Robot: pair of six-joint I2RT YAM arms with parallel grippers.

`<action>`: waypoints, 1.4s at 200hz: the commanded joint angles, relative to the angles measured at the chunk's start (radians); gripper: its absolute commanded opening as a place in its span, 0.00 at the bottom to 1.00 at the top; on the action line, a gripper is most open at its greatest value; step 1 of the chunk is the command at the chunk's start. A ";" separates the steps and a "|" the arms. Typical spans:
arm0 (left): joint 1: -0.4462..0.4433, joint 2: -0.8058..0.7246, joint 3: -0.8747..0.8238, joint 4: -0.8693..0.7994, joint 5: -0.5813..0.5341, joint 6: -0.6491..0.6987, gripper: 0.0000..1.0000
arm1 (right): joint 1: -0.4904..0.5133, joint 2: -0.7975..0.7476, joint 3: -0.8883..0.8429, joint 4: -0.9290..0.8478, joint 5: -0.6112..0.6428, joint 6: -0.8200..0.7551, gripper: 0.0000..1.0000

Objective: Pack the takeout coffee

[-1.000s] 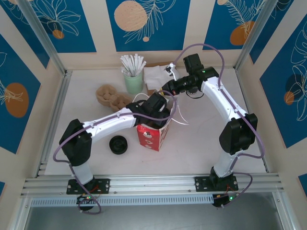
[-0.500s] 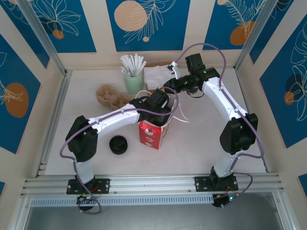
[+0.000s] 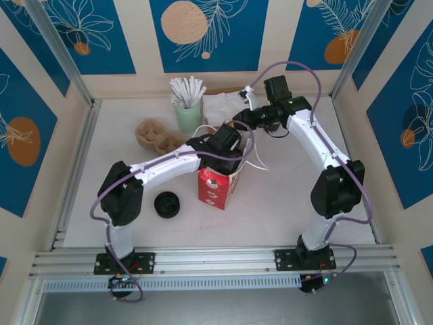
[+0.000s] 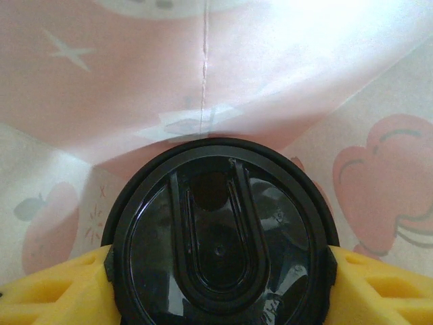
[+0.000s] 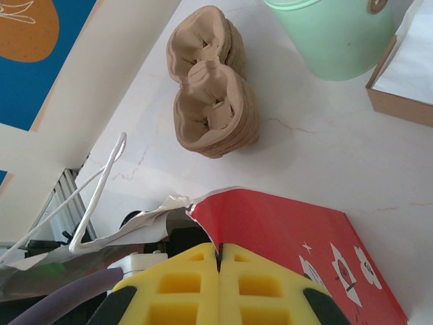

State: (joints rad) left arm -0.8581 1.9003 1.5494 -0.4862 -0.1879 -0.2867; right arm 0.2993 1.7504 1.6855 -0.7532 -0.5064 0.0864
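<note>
Now | left gripper grips takeout coffee (at lid) | right gripper pinches paper bag rim

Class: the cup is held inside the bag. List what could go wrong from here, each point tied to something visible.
1. The left pincer grips the takeout coffee at its lid; the lid might pop off and spill.
2. The right pincer pinches just the thin rim of the paper bag, which could tear or slip.
3. The bag wall sits close around the lid, so the cup may snag.
</note>
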 commanded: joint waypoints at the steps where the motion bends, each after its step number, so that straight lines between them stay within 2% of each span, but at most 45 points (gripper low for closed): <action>1: 0.039 0.097 -0.022 -0.039 0.008 -0.044 0.67 | 0.026 -0.065 -0.021 -0.070 -0.130 0.020 0.00; 52: 0.039 0.072 -0.139 0.047 -0.016 -0.049 0.67 | 0.013 -0.063 -0.023 -0.068 -0.127 0.019 0.00; 107: 0.039 0.056 -0.084 0.030 0.008 -0.046 0.69 | 0.001 -0.071 -0.027 -0.068 -0.115 0.022 0.00; 136: 0.040 0.017 -0.047 0.016 0.057 -0.040 0.71 | -0.008 -0.061 -0.016 -0.066 -0.105 0.034 0.00; 244: 0.038 -0.021 0.071 -0.041 0.113 -0.071 0.99 | 0.001 -0.080 -0.043 -0.062 -0.118 0.022 0.00; 280: 0.027 -0.038 0.064 -0.025 0.105 -0.065 0.99 | 0.001 -0.080 -0.023 -0.062 -0.121 0.026 0.00</action>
State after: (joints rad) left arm -0.8444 1.8881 1.5784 -0.5404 -0.0956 -0.3202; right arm 0.2874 1.7168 1.6592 -0.7589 -0.5385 0.1085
